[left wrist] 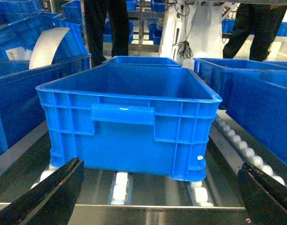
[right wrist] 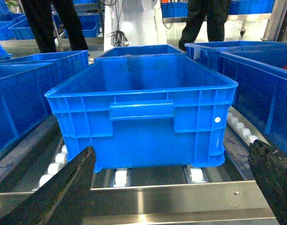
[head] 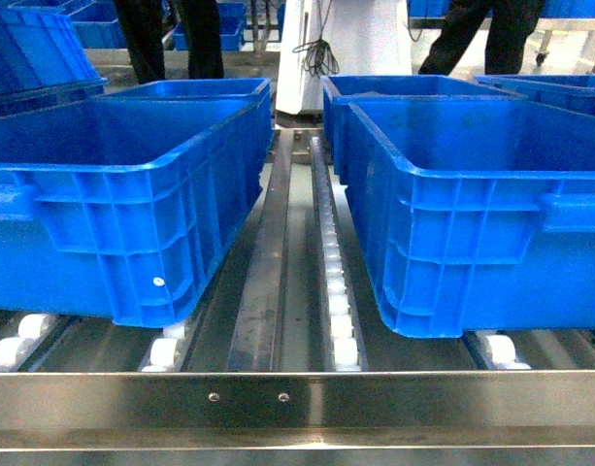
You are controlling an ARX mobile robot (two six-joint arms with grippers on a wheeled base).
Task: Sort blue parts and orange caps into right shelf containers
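My left claw (left wrist: 157,199) hangs released with nothing in it, its two dark fingers (left wrist: 49,194) splayed wide at the bottom corners of the left wrist view; straight ahead of it, just past the flat steel front rail (left wrist: 148,213), a blue bin (left wrist: 129,124) sits on the white roller tracks (left wrist: 120,190) with its handle side facing me, and I cannot see its floor from here. In the head view a bare lane of rollers (head: 334,291) runs between that left bin (head: 122,209) and the right shelf container (head: 481,209). My right claw (right wrist: 176,187) is likewise spread and empty, one finger (right wrist: 59,190) low on the left, and the right bin (right wrist: 143,117) stands directly beyond it across the rail (right wrist: 148,201), its interior apparently bare as far as I can see. No blue parts and no orange caps show in any view, so I cannot say where they lie. I judge I am at a step between picks, facing the shelf with nothing carried. The next move calls for finding a part or cap first, likely away from this shelf, closing on it, then carrying it over a bin rim.
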